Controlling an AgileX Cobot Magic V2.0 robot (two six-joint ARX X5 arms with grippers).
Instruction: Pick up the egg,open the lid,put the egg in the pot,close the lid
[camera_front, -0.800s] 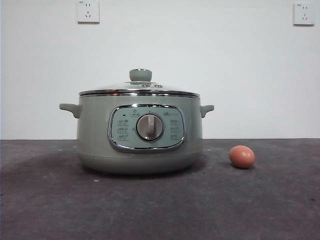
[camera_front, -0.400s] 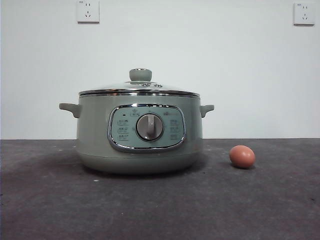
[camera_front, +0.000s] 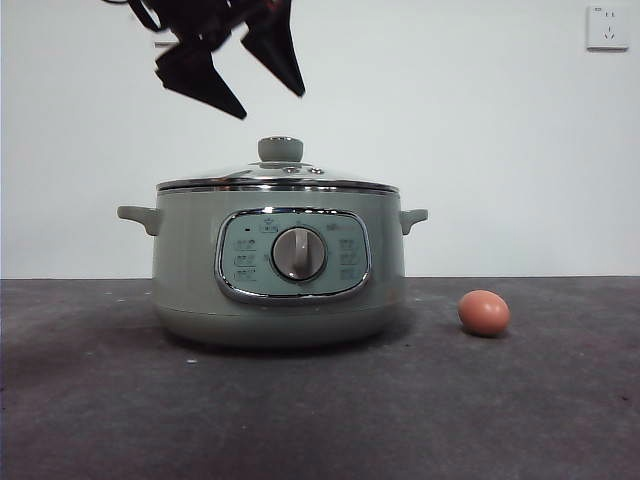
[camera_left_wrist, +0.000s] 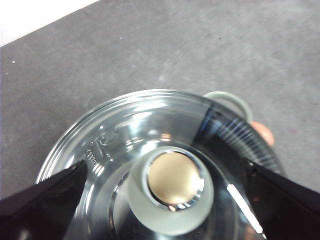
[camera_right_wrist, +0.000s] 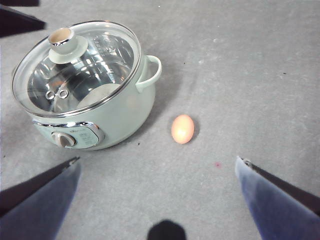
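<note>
In the front view, the left hand (camera_front: 272, 105) hangs spread wide above the domed glass lid (camera_front: 277, 177) seated on the round sage-green pot (camera_front: 190, 270); the smooth oval egg (camera_front: 484, 313) lies beside it on the grey, matte table (camera_front: 320, 420). The left wrist view shows black jaws flanking the lid's brass-capped knob (camera_left_wrist: 173, 186). In the right wrist view, the right hand (camera_right_wrist: 157, 175) gapes open, high over egg and pot.

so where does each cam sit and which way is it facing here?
Front: low at table height, looking level at the pot, lid and egg; the left gripper, open, shows at top.
Left wrist: directly above the lid's knob, looking down; own jaws flank it.
Right wrist: high, looking down at the table; own right gripper open above the egg.
All three share pot, lid and egg.
</note>
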